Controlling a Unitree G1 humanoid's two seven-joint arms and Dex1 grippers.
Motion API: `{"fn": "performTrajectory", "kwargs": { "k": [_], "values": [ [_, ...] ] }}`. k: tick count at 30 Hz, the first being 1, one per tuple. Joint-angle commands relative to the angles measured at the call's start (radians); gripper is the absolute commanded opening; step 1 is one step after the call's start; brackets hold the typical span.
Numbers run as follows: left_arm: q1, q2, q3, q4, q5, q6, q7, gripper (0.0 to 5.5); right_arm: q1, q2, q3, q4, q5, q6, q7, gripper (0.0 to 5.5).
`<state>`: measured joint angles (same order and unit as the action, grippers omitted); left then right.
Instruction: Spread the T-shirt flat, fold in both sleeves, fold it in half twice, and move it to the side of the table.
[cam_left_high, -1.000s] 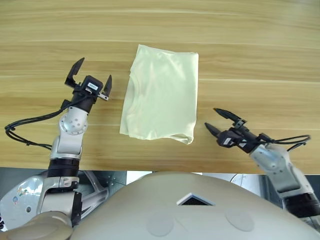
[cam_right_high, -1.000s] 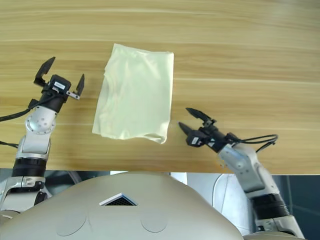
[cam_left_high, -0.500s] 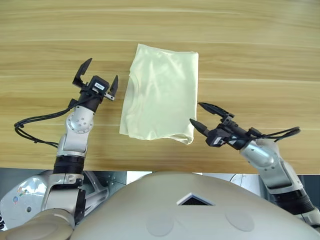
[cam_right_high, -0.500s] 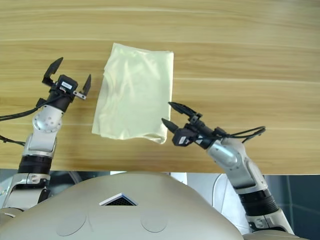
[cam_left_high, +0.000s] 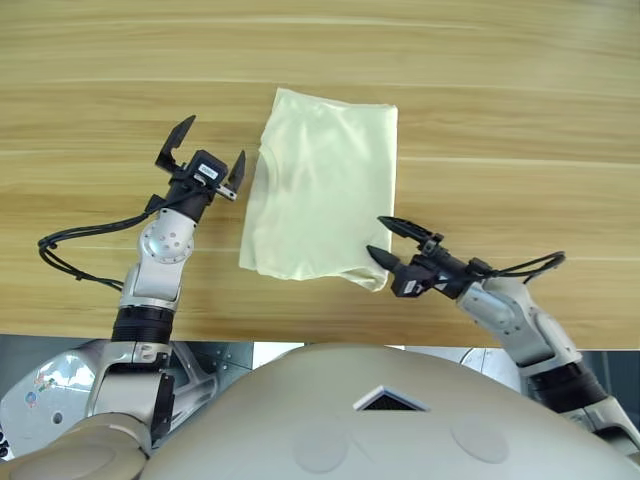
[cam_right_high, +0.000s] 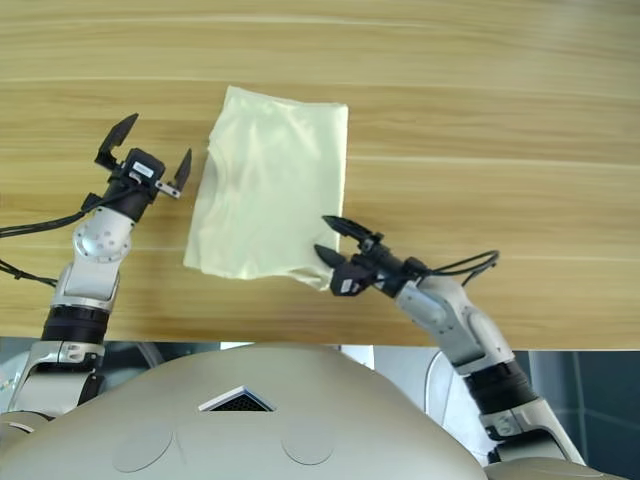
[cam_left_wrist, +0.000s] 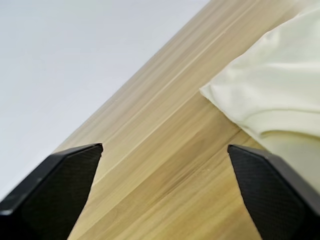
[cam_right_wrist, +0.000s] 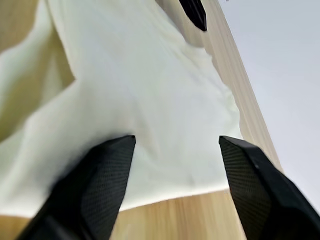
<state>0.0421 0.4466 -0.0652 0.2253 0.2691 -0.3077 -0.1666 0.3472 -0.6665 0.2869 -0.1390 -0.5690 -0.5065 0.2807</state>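
Parted partway on the right gripper (cam_left_high: 378, 237), nothing held, both fingertips poised over the lower right corner of the T-shirt (cam_left_high: 325, 185), at the lower centre of the left eye view; impossible to say whether touching the cloth. Parted wide on the left gripper (cam_left_high: 215, 137), empty, just beside the shirt's upper left edge, left of centre. Brought in over the last second from well apart on both sides: leftward from the right toward that corner, rightward and slightly down toward the left edge. Not yet closed on any cloth. Lying unmoved in the middle of the wooden table (cam_left_high: 500, 120) as a tall, narrow folded rectangle, no sleeve sticking out, rumpled along the bottom edge. Judged to be the approach for a half fold, with the sleeves apparently done already; probably needing a firm pinch at the corner first, then the remaining fold and the move to the table's side.
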Motion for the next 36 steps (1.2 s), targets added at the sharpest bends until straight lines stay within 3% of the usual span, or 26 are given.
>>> {"fn": "performTrajectory", "kwargs": {
  "k": [1,5,11,31,36],
  "values": [
    [-0.004,-0.004,-0.019,-0.011,-0.001,-0.008,-0.019,4.64,0.035,-0.086,-0.057,0.055,-0.015,0.047,0.034,3.11],
    [0.005,-0.005,-0.012,-0.019,-0.002,-0.007,-0.014,4.64,0.017,-0.061,-0.055,0.011,0.041,0.020,0.038,3.11],
    [0.005,0.000,0.011,-0.024,-0.005,-0.005,-0.002,4.64,0.058,-0.032,-0.129,-0.181,0.333,0.001,0.068,3.11],
    [-0.042,0.042,-0.009,-0.027,0.012,-0.033,-0.055,4.64,0.183,-0.037,-0.045,0.052,0.054,-0.010,0.037,3.11],
    [0.003,0.119,-0.025,-0.075,-0.050,-0.143,-0.177,4.64,0.172,-0.020,-0.088,-0.108,0.270,-0.109,0.026,3.11]
  ]
}}
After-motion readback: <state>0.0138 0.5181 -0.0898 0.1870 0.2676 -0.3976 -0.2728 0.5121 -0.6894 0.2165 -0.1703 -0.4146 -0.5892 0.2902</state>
